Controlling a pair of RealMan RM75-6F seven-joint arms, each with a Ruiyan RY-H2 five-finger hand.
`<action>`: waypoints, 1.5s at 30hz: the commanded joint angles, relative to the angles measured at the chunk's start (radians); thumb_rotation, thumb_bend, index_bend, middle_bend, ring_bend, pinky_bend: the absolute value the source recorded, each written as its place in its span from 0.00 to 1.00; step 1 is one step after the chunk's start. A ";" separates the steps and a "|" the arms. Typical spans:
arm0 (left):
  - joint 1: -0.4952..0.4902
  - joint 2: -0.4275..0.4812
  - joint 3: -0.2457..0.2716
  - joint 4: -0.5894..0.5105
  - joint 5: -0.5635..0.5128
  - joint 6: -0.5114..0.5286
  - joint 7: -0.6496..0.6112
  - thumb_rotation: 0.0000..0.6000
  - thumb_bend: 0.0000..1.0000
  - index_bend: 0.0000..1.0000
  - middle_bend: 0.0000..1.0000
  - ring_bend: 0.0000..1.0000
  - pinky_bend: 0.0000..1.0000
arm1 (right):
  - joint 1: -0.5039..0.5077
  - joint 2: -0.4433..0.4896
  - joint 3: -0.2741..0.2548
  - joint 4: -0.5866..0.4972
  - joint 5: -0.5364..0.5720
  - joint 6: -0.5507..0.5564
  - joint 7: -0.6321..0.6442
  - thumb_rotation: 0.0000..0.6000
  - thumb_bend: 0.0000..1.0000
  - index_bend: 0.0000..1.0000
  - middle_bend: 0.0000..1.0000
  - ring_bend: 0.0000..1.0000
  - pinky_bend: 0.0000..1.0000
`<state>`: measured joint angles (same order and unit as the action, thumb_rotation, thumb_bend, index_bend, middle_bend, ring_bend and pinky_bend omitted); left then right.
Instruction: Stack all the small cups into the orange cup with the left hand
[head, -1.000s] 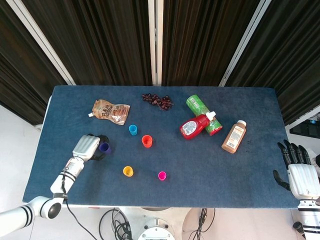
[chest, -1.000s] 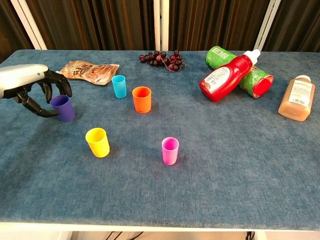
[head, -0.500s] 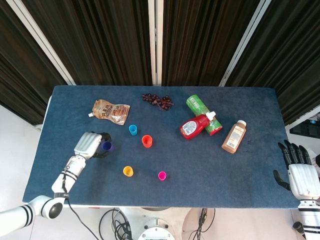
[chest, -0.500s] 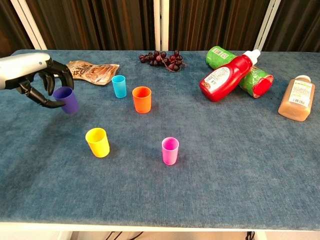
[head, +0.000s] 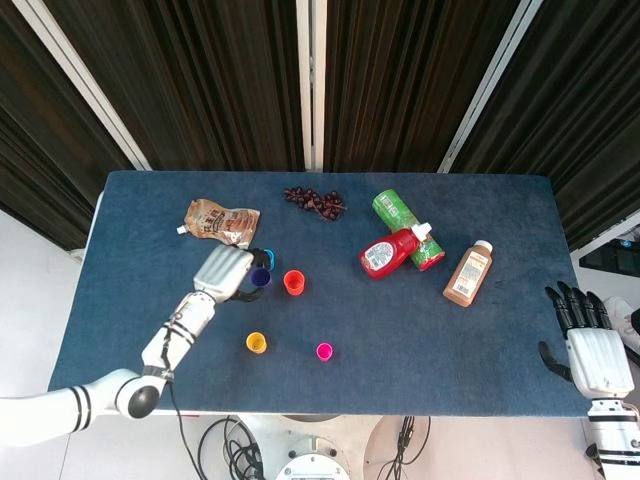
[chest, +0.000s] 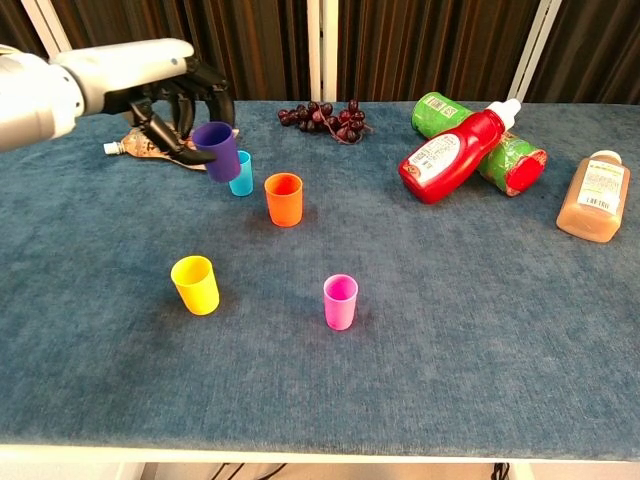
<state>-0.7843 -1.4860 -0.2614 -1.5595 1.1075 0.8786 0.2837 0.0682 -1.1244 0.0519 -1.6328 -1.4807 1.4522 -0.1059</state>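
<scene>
Since the earlier frames the left robot hand (chest: 180, 95) has carried the purple cup (chest: 217, 150) up off the worktop (chest: 450, 330) and rightward, from the left edge of the chest view toward the centre. It now holds the cup raised and tilted, fingers wrapped around it, in front of the blue cup (chest: 241, 173) and just left of the orange cup (chest: 284, 199). In the head view the same hand (head: 225, 272) sits just left of the orange cup (head: 293, 282), with the purple cup (head: 260, 277) at its fingertips.

Five small cups show: purple, blue, orange, yellow (chest: 195, 285) and pink (chest: 340, 301). All but the purple one stand upright and apart on the blue cloth, mouths up. The orange cup is empty, near the middle of the frame, the widest of the set.

The right robot hand (head: 588, 345) rests at the lower right edge of the head view, fingers straight and spread, holding nothing.
</scene>
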 joint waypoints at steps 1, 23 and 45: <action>-0.061 -0.060 -0.021 0.037 -0.072 -0.032 0.057 1.00 0.28 0.45 0.47 0.53 0.45 | 0.000 0.001 -0.001 -0.001 -0.004 0.002 0.001 1.00 0.31 0.00 0.00 0.00 0.00; -0.158 -0.165 -0.020 0.131 -0.195 -0.017 0.095 1.00 0.28 0.45 0.47 0.53 0.44 | 0.008 0.006 0.007 0.016 0.015 -0.015 0.030 1.00 0.31 0.00 0.00 0.00 0.00; -0.132 -0.120 0.026 0.056 -0.151 0.054 0.094 1.00 0.24 0.26 0.36 0.43 0.39 | -0.001 0.021 0.012 0.010 0.018 0.003 0.064 1.00 0.31 0.00 0.00 0.00 0.00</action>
<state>-0.9255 -1.6218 -0.2430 -1.4793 0.9430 0.9119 0.3667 0.0673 -1.1038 0.0634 -1.6218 -1.4626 1.4547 -0.0425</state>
